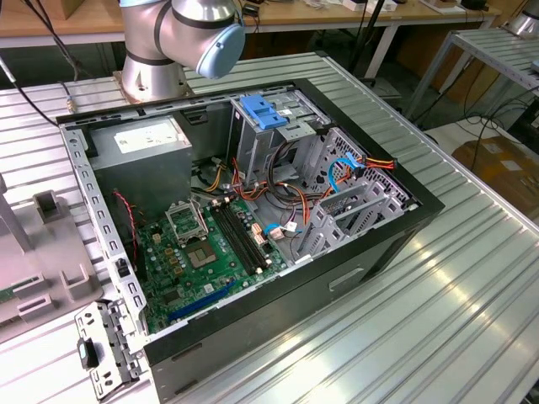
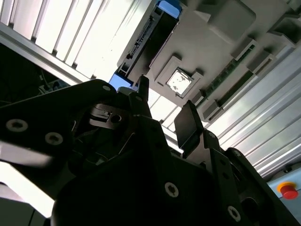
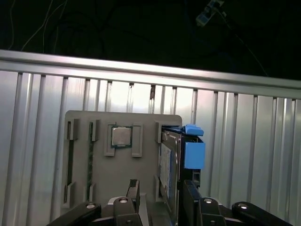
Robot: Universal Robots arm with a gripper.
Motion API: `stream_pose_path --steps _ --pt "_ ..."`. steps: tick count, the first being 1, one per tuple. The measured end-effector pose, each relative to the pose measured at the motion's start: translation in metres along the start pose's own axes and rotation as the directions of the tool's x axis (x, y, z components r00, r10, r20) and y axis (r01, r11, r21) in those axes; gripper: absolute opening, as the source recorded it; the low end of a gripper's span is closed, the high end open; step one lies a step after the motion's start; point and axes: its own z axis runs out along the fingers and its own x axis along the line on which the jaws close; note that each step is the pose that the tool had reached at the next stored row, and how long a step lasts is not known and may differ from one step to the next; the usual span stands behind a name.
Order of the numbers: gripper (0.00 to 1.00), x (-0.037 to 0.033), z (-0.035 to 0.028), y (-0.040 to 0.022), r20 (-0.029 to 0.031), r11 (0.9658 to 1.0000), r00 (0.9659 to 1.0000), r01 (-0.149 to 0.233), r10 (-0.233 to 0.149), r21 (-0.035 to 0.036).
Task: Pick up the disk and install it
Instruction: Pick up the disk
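Standing flat silver disk (image 3: 169, 165), blue-edged.

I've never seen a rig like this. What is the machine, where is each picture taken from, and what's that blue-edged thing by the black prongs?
The machine is a robot arm mounted on a ribbed metal table. The exterior view, taken from off the arm, shows an open computer case there. Both wrist views come from cameras riding on the arm, looking past its gripper, the two black prongs. These stand open and hold nothing. Close beyond them sits a grey tray carrying a small chip and the disk: a hard drive on edge in a blue carrier.
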Motion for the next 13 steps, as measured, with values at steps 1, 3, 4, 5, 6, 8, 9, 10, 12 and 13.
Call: stream_pose_path --steps 1,3,4,5,6,8,9,10,12,13 --pt "0.50 -0.0006 0.0003 0.0001 0.0000 1.0000 1.0000 0.000 0.000 -0.0001" --pt "0.50 -0.0014 0.0008 0.0004 0.0002 1.0000 1.0000 0.000 0.000 -0.0001" --pt "0.50 -0.0019 0.0011 0.0005 0.0002 1.0000 1.0000 0.000 0.000 -0.0002" --pt "0.50 -0.0025 0.0014 0.0006 0.0002 1.0000 1.0000 0.000 0.000 -0.0003" --pt "0.50 -0.0032 0.0018 0.0008 0.0003 1.0000 1.0000 0.000 0.000 -0.0002" --pt "0.50 -0.0043 0.0024 0.0010 0.0006 1.0000 1.0000 0.000 0.000 -0.0001" --pt "0.50 -0.0048 0.0027 0.0011 0.0006 1.0000 1.0000 0.000 0.000 -0.0001" --pt "0.50 -0.0053 0.0030 0.0012 0.0008 1.0000 1.0000 0.000 0.000 0.0000" --pt "0.50 -0.0066 0.0037 0.0017 0.0009 1.0000 1.0000 0.000 0.000 -0.0001" --pt "0.50 -0.0073 0.0042 0.0019 0.0011 1.0000 1.0000 0.000 0.000 0.0000"
